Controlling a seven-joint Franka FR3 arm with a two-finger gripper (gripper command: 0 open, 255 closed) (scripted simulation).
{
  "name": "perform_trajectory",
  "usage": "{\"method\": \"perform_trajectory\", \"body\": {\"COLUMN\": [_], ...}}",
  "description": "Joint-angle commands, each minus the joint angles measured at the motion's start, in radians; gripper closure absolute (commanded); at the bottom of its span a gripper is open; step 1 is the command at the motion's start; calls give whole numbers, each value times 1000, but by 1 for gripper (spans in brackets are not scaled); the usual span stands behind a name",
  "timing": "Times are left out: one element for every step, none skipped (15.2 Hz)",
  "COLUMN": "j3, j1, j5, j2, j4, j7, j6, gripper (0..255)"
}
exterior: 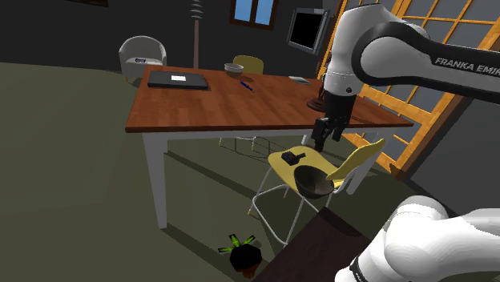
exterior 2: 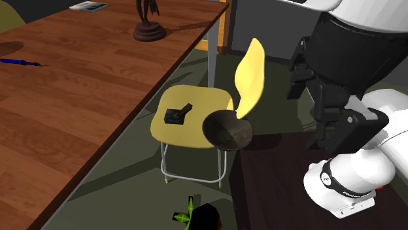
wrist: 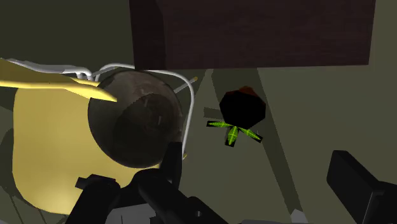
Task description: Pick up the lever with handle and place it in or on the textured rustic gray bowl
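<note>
A long brown wooden table (exterior: 240, 104) on white legs fills the far left of the shoulder view. The small items at its far end include a closed dark laptop, a small pale bowl and a pen. The white arm (exterior: 385, 48) comes in from that view's right, cut off by the right and near edges. Only a cropped corner of the dark brown box stand (exterior: 320, 244) is visible.

Beside the table's near side stands a yellow chair with thin white metal legs (exterior: 362, 159). A dark, rough-surfaced round bowl (exterior: 314, 184) sits at the seat's near corner, its colour hard to judge in the gloom.

The black gripper (exterior: 322, 143) hangs above the seat, its fingers spread apart with nothing between them. The small black lever with a short handle (exterior: 292, 158) lies on the seat, to the shoulder view's left of the bowl and apart from it. In the wrist view it merges with the black finger shapes and cannot be picked out.
</note>
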Motion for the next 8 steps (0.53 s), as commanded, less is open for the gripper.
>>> {"method": "perform_trajectory", "body": {"j3": [0, -16, -32, -48, -64, -80, -96, -112], "j1": [0, -7, -14, -21, -28, -35, -42, -49], "j5": [0, -11, -21, -32, -42, -51, -60, -68], "j2": [0, 12, 25, 40, 56, 74, 93, 113], "j4": [0, -13, -25, -35, -44, -52, -58, -64], "j7": [0, -14, -27, -41, -54, -67, -80, -93], "j6": [0, 28, 57, 85, 114, 143, 172, 201], "gripper": [0, 0, 0, 0, 0, 0, 0, 0]}}
